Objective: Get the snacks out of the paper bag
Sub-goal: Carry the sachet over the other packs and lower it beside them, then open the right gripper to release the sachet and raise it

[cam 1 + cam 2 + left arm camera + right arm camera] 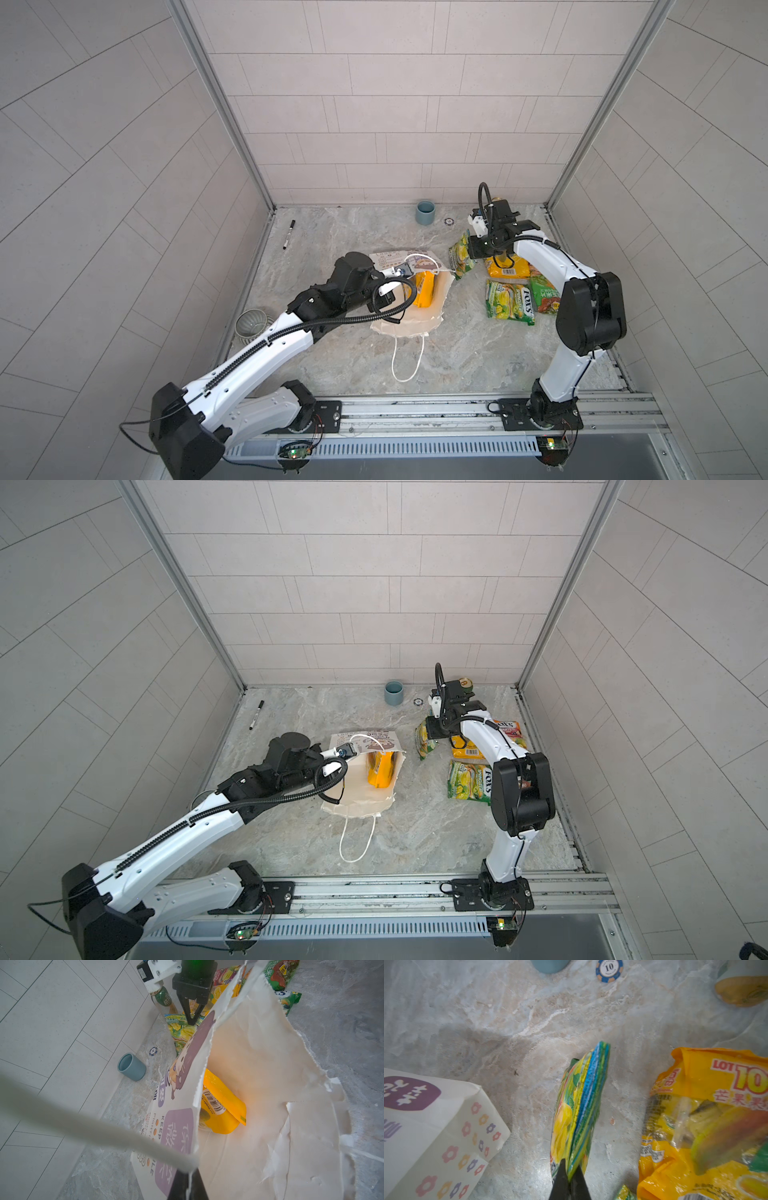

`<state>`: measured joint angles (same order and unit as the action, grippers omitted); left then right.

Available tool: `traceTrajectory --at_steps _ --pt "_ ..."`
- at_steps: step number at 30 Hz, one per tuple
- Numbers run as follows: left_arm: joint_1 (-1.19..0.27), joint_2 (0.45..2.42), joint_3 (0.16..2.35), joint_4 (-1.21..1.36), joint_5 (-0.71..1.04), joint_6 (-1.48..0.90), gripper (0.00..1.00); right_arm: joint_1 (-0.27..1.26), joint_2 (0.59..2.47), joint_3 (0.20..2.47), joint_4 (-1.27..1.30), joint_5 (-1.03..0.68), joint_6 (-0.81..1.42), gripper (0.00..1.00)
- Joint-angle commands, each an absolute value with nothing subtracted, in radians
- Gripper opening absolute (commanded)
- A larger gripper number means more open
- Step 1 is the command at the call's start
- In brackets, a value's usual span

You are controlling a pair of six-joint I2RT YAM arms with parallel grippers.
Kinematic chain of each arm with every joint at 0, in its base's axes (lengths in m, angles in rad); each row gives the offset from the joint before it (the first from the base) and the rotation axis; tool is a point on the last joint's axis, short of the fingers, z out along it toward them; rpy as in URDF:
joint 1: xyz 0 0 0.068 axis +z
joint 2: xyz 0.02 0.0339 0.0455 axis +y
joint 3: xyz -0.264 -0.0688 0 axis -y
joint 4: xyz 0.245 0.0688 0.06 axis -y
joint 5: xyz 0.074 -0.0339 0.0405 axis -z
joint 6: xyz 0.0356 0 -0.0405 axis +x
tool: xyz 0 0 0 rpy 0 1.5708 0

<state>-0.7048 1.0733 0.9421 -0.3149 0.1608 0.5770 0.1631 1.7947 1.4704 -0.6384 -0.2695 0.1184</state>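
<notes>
While a blue cup [424, 212], a poker chip [609, 968] and a drink can [464, 683] sit along the far edge of the bench [357, 361], the torn white paper bag [415, 322] lies open mid-bench, one yellow packet [424, 291] inside, half hidden by its printed front. My left gripper [189, 1174] is clamped on the bag's paper rim; my right gripper [571, 1169] pinches a green-yellow packet [583, 1105] beside the bag, near other loose packets [509, 307].

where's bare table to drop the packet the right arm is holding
Widest bare marble: the front strip between the paper bag and the right arm's base. Also open: the back, between marker and blue cup. Crowded: the right side, where the FOX'S packet, yellow packet and others lie beside the held green-yellow packet.
</notes>
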Motion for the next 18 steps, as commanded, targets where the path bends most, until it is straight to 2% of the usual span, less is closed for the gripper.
traceTrajectory --at_steps 1,6,18 --pt "-0.712 1.077 0.932 -0.266 0.185 0.568 0.00 0.170 1.845 1.512 -0.750 -0.141 0.069 0.00" --pt "-0.712 1.078 0.929 -0.262 0.181 0.564 0.00 0.173 1.867 1.534 -0.785 -0.004 0.092 0.00" --pt "-0.712 1.100 0.942 -0.253 0.148 0.536 0.00 0.201 1.931 1.545 -0.716 0.056 0.217 0.00"
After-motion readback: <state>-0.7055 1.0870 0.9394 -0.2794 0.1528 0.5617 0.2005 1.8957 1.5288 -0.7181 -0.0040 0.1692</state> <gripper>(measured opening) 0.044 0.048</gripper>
